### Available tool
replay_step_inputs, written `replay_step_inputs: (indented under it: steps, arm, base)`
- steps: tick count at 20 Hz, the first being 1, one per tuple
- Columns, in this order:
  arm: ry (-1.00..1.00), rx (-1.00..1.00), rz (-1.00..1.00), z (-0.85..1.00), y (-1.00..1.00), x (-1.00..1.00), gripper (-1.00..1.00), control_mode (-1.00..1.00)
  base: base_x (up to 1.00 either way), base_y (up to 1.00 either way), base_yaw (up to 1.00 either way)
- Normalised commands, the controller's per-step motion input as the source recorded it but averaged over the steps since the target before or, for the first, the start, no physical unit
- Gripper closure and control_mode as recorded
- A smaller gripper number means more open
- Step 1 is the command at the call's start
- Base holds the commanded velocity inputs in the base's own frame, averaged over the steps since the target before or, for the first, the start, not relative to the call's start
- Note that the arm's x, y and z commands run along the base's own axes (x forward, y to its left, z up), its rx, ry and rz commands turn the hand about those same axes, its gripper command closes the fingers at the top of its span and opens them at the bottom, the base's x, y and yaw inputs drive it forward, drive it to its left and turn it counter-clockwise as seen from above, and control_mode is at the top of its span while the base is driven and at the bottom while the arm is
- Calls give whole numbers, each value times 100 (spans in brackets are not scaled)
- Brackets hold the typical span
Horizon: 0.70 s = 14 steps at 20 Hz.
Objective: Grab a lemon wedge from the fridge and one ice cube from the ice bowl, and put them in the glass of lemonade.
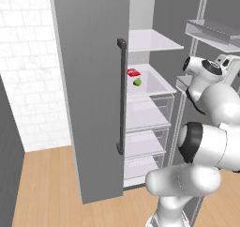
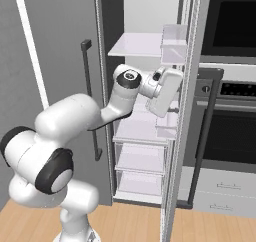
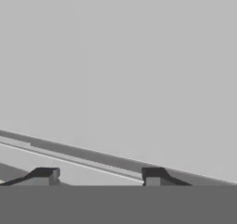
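The fridge [image 1: 89,80] stands with its left door shut and its right door swung open. On a white middle shelf lies the lemon wedge [image 1: 137,81], small and yellow-green, just in front of a small red item [image 1: 133,72]. My white hand [image 2: 166,91] is outside the fridge's shelf space, at that shelf's height, near the open door's edge. In the hand view my gripper [image 3: 98,176] faces a plain grey surface; its fingertips [image 3: 44,174] stand apart with nothing between them. The wedge rests free on the shelf. The ice bowl and the glass of lemonade are out of view.
Clear drawers [image 2: 142,158] fill the fridge below the shelf. The open door [image 2: 187,111] carries a bin [image 2: 175,43] close beside my hand. An oven [image 2: 230,131] stands to the right. A long dark handle [image 1: 122,94] runs down the shut door.
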Motion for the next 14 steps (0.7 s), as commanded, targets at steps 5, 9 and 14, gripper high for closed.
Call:
replay_step_inputs:
  steps: [5,9,14]
  arm:
    - [-3,0,12,5,13,-10,-100,-100]
    - [-19,0,13,3,95,-41,-100,-100]
    - [-36,5,9,-11,97,-39,-100,-100]
  base:
    - [0,0,0]
    - [0,0,0]
    - [0,0,0]
